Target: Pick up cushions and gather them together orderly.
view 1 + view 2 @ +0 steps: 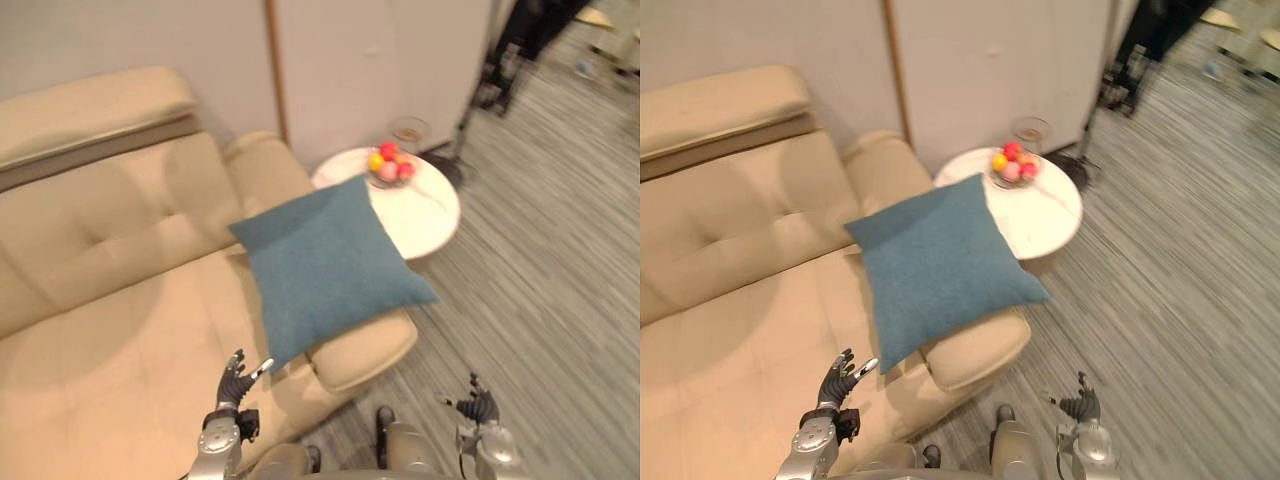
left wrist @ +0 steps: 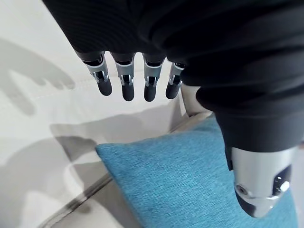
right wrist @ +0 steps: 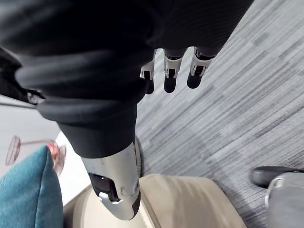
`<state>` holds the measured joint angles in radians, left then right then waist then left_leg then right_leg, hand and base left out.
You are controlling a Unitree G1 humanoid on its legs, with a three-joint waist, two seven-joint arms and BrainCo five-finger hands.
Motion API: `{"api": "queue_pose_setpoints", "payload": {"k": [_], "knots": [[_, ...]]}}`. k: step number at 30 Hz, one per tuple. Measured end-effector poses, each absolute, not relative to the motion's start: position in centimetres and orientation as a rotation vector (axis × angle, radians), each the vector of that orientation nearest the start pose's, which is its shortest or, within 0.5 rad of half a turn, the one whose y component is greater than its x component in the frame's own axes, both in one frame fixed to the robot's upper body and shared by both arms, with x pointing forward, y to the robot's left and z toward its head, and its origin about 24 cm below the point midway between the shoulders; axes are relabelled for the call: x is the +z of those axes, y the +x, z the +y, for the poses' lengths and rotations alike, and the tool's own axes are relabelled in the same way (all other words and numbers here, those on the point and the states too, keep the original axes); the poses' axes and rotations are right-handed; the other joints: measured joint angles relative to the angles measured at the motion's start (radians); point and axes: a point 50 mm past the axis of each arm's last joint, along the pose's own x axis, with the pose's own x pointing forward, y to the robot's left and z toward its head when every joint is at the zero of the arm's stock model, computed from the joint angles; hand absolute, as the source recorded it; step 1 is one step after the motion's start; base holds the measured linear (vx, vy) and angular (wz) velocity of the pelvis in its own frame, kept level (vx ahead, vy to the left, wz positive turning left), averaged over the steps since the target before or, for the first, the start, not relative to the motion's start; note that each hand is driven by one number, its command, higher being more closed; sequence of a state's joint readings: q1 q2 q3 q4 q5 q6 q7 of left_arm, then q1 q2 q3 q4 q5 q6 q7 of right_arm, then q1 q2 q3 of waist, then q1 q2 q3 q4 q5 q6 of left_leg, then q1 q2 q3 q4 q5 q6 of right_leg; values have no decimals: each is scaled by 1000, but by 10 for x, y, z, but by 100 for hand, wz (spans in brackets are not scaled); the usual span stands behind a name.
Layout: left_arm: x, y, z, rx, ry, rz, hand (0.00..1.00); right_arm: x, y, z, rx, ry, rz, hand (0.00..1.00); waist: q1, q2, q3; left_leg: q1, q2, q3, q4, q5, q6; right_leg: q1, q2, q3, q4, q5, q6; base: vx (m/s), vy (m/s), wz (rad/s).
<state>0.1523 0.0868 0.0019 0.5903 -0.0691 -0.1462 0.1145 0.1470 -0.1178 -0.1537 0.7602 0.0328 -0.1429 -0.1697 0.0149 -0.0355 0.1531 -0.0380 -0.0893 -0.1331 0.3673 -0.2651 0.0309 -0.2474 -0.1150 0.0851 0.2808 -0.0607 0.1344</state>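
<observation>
On the cream sofa (image 1: 110, 300), at its right end, a single blue cushion (image 1: 325, 260) lies tilted across the padded armrest (image 1: 365, 350). One corner is down on the seat side and the opposite corner juts out past the armrest's outer edge. Over the sofa's seat, just beside the cushion's lowest corner, hovers the left robot hand (image 1: 236, 382). Its fingers (image 2: 126, 83) are straight and spread wide, holding nothing; whether the thumb brushes the fabric cannot be told. Off the sofa's right end, past the armrest and above the grey striped floor (image 1: 560, 270), the right robot hand (image 1: 480, 406) hangs with its fingers loosely extended. It is likewise wide and empty, well apart from the cushion. Beyond that same end of the sofa, close to the armrest, stands a round white table (image 1: 435, 220). It carries a bowl (image 1: 392, 170) of red, yellow and pink round fruit.
</observation>
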Motion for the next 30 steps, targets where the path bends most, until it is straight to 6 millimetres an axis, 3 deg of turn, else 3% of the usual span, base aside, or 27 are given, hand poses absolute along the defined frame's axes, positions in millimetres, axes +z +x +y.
{"api": "queue_pose_setpoints", "payload": {"k": [1,2,5,9,14,21,25,27,30], "knots": [[-100,164,191,197,50,590,0,-122,128,-231,-407,-91,751,0,-4,-6,2,2,1,3,19,-12,-18,8,-11,-12,19,36,-12,230,-278,159],[-100,166,184,194,30,584,0,-123,124,-232,-426,-77,756,0,8,24,-9,-6,39,13,45,-26,-41,15,-3,-79,49,18,-32,199,-251,116],[-98,167,176,178,9,572,0,-107,146,-230,-433,-50,644,0,21,48,-19,-37,112,82,7,-23,-49,21,11,-178,36,-1,-59,120,-207,84],[-98,167,175,177,8,574,0,-103,145,-238,-477,-44,623,0,23,31,-14,-39,192,217,-61,8,-97,66,1,-257,-10,1,-68,-14,-143,59],[-97,167,187,184,49,572,0,-100,141,-250,-531,-46,614,0,7,7,-29,-42,196,284,-146,69,-95,81,-10,-271,-104,42,-63,-7,9,19],[-83,188,203,181,110,505,0,-56,173,-282,-515,-197,418,0,-3,13,-31,-21,176,311,-197,99,-90,84,-4,-246,-155,66,-58,61,27,-11],[-56,230,204,151,162,378,0,-14,228,-288,-457,-272,245,0,-6,16,-22,-59,170,325,-214,131,-95,41,-3,-242,-162,85,-72,-4,0,-1],[-32,268,196,129,163,275,0,22,275,-272,-362,-326,105,0,-5,22,36,-111,176,325,-186,138,-97,-10,-1,-240,-151,102,-88,-99,-33,0],[2,311,180,90,149,172,0,62,325,-245,-273,-337,-14,0,-4,24,114,-195,185,321,-133,138,-97,-87,-7,-235,-110,109,-99,-167,-25,3]]}}
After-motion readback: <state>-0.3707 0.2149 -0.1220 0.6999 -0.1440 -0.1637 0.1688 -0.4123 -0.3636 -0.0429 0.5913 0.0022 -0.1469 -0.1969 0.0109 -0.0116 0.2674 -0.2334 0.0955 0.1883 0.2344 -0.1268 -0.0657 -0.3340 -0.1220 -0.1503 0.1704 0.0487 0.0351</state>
